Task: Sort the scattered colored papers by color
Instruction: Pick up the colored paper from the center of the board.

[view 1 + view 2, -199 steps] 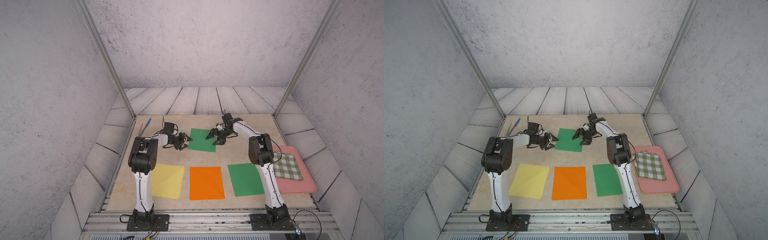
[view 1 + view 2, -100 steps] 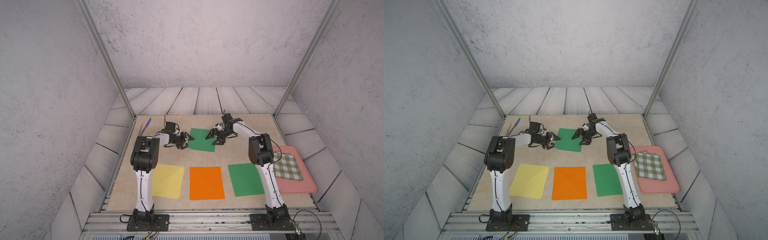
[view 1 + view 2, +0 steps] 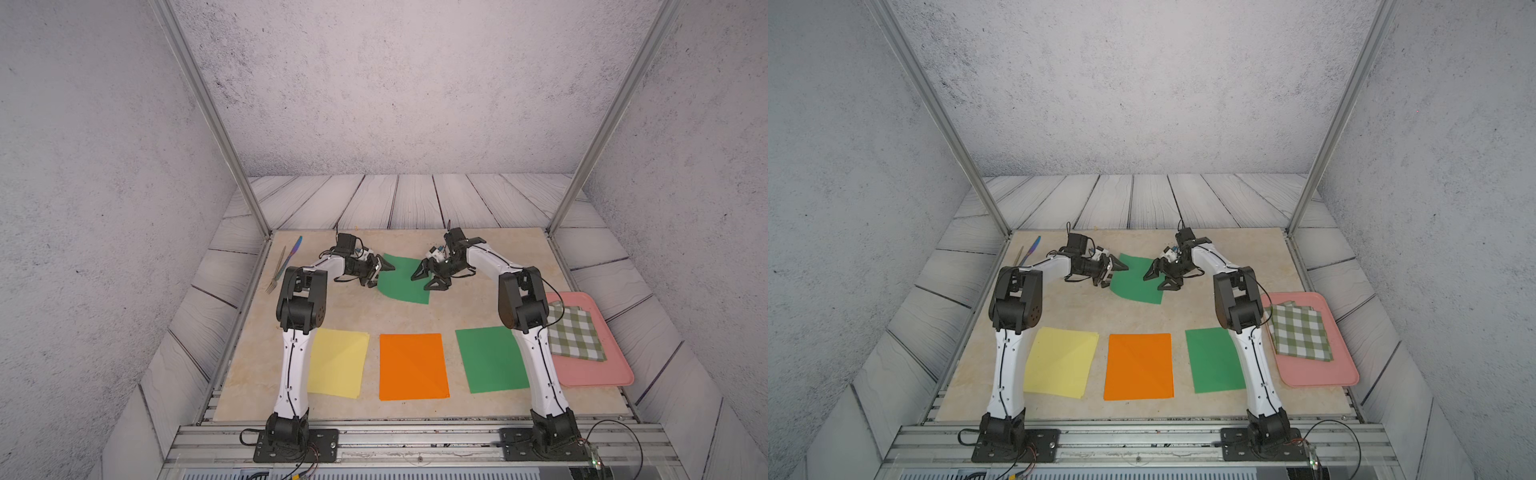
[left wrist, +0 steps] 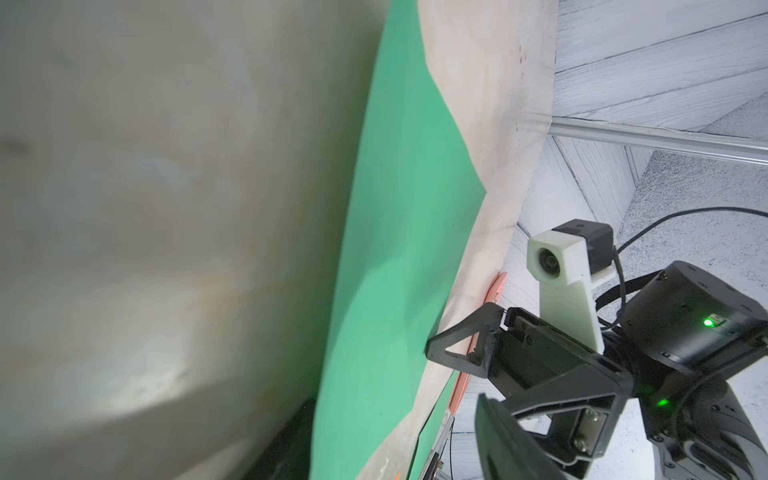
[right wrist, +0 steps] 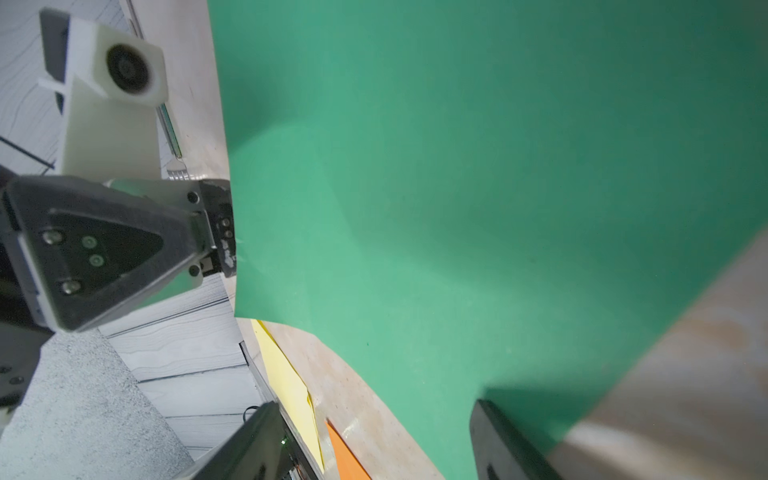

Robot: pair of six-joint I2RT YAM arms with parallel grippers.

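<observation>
- Flanking the loose green paper (image 3: 405,282), which lies mid-table (image 3: 457,307) toward the far edge, the left gripper (image 3: 380,275) and right gripper (image 3: 419,282) each take one side, probably to lift it uncreased.
- Left gripper: jaws apart astride the raised left edge. Right gripper: jaws spread, one tip touching the right edge. Neither pinches yet.
- Along the near edge, sorted spots: yellow paper (image 3: 336,361) by the left corner, orange paper (image 3: 411,365) centre, green pile (image 3: 490,359) rightward, where I judge this sheet belongs.
- Count: two green patches, one yellow, one orange; sheets hidden beneath cannot be counted.
</observation>
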